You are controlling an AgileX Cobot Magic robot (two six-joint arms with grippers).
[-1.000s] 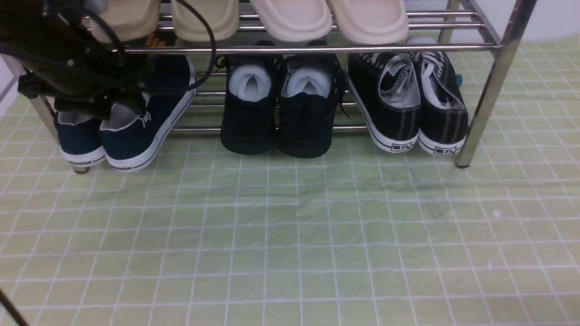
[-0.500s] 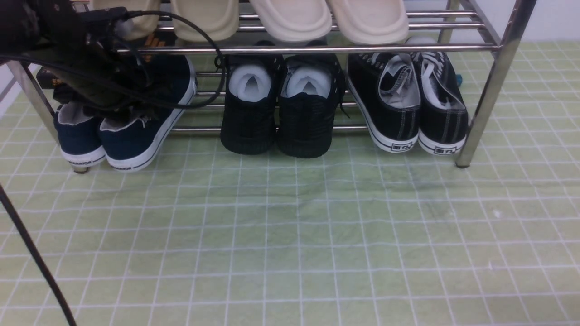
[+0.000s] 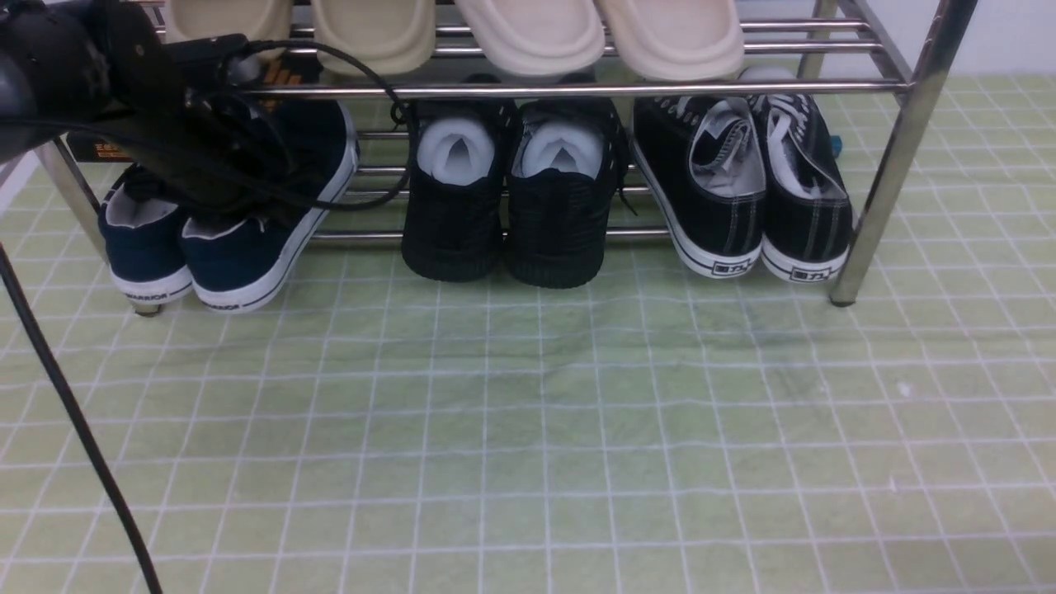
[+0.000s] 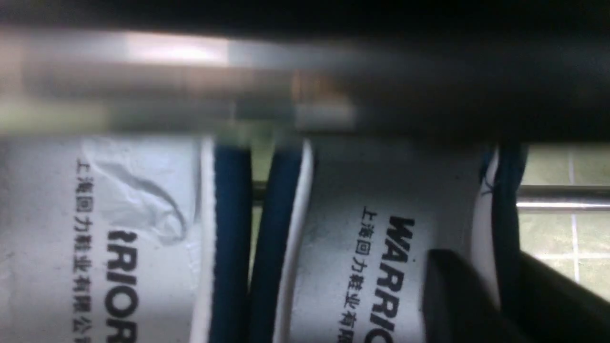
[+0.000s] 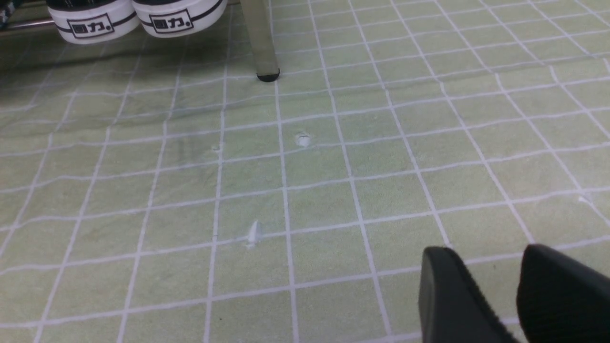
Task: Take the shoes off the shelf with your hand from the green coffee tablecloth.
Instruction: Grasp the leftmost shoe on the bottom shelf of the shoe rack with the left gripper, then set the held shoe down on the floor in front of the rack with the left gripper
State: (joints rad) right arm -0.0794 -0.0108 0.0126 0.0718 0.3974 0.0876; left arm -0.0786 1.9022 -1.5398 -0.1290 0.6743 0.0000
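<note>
Now your left hand (image 3: 216, 177) sits lower under the shelf's (image 3: 899, 148) upper rail than a second ago, and its fingers have come together on the navy shoes (image 3: 235, 260). The pair itself has not shifted. It lies at the left end of the lower rails, heels overhanging the green cloth (image 3: 528, 429). So the grip looks made and the pull-out remains.

From the front, cables (image 3: 388, 124) and the hand's body hide the fingertips. The left wrist view settles it: one finger (image 4: 452, 295) on the printed insole (image 4: 362, 267), the other outside, pinching one shoe's side wall. Only the right wrist view shows your right hand (image 5: 500, 276), fingers near together, empty, over bare cloth.
</note>
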